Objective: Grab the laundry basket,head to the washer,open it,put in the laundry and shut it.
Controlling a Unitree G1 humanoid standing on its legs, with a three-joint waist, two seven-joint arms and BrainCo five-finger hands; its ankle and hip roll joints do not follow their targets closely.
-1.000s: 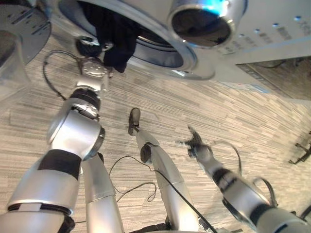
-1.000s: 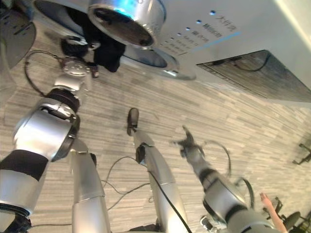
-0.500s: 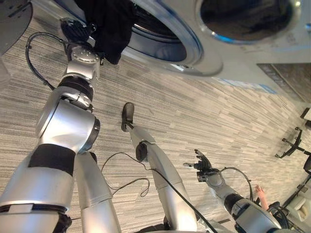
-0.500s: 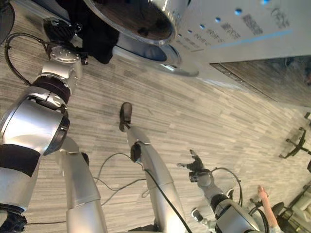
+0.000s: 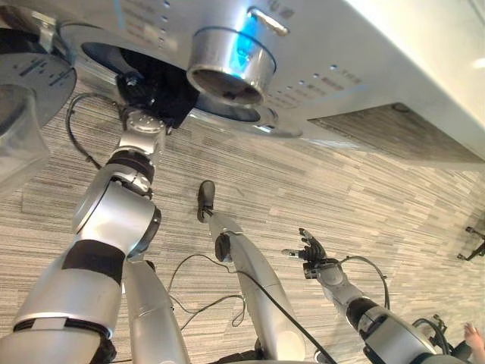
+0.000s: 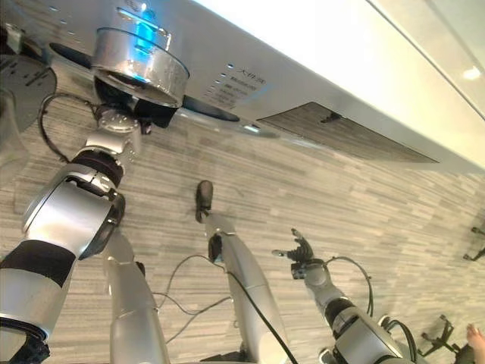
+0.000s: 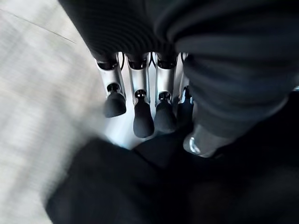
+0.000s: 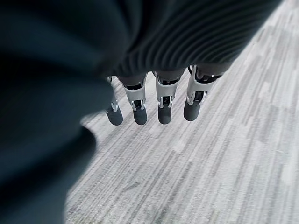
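The white washer (image 5: 364, 68) stands in front of me with its round opening (image 5: 106, 54) uncovered. Dark laundry (image 5: 165, 97) lies bunched in the lower edge of that opening. My left hand (image 5: 136, 80) is curled against this cloth. In the left wrist view its fingers (image 7: 142, 116) are curled in and lie against the dark laundry (image 7: 117, 186), with the thumb resting on it. My right hand (image 5: 311, 249) hangs low over the floor at the right, its fingers (image 8: 163, 100) spread and holding nothing.
The washer's round door (image 5: 30, 83) stands swung out at the far left. A silver dial (image 5: 227, 64) with a blue light sticks out of the washer front. A chair base (image 5: 474, 239) and a person's hand (image 6: 476, 334) show at the far right.
The camera has shifted. The dark laundry hung down out of the opening before and now sits bunched higher in it, with my left hand against it. My right hand has risen a little.
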